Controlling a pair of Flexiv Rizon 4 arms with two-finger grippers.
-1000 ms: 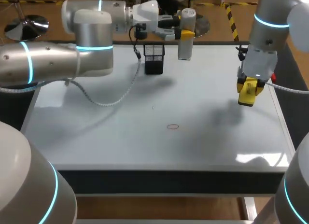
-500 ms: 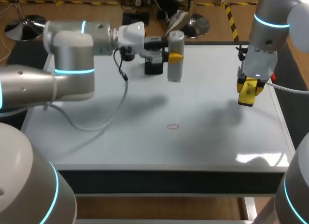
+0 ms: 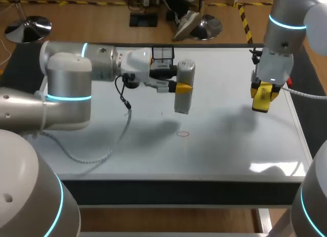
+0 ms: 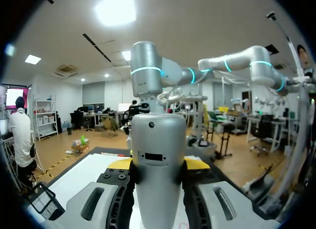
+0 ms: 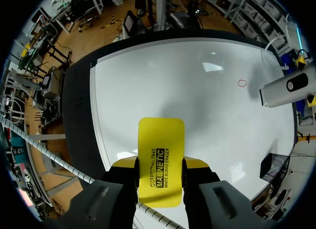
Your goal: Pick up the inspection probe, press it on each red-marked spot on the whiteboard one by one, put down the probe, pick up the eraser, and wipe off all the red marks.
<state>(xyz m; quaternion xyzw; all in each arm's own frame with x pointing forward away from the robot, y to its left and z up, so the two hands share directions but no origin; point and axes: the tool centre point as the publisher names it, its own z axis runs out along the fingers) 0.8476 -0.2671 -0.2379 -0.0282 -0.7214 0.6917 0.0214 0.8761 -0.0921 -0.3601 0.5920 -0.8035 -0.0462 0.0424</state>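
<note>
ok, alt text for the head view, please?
The left gripper holds the grey inspection probe upright above the whiteboard, near a small red circle mark. The right gripper holds the yellow eraser over the board's right side; a black mesh basket sits at the far edge.

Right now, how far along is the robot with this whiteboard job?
Picking up looks done: the left gripper is shut on the grey probe, held upright over the whiteboard near the one red mark I can see. The right gripper holds the yellow eraser off to the side. Left: pressing that mark, if not yet pressed, putting the probe down, and wiping, since the mark is unerased.
</note>
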